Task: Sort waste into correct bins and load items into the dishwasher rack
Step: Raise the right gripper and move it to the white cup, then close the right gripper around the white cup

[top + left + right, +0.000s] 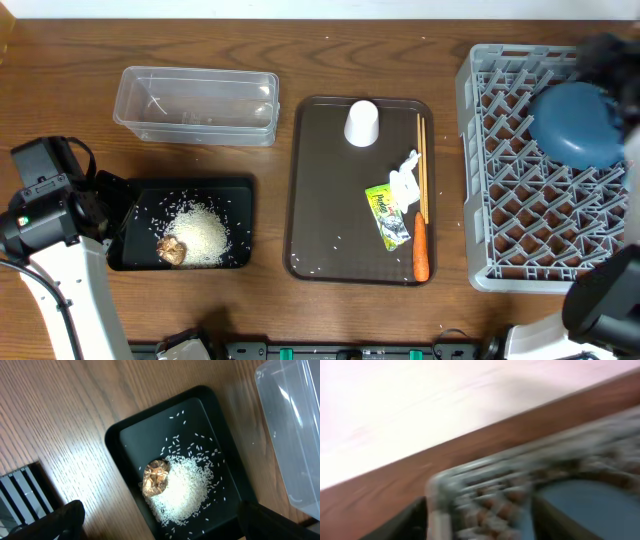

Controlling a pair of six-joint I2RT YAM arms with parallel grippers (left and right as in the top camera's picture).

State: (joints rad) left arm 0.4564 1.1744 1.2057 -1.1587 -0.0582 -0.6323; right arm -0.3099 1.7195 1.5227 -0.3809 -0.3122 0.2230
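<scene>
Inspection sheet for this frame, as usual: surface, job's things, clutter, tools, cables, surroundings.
Surface: wooden table, stray grains on brown tray.
Job's things: tub empty; black tray holds rice and lump; cup, chopsticks, tissue, wrapper, carrot on brown tray; blue dish on rack.
Clutter: nothing seen.
Tools: left tool open above black tray; right tool blurred, seemingly open over rack.
Cables: black cable along left arm.
Surroundings: pale surface beyond table's far edge.
</scene>
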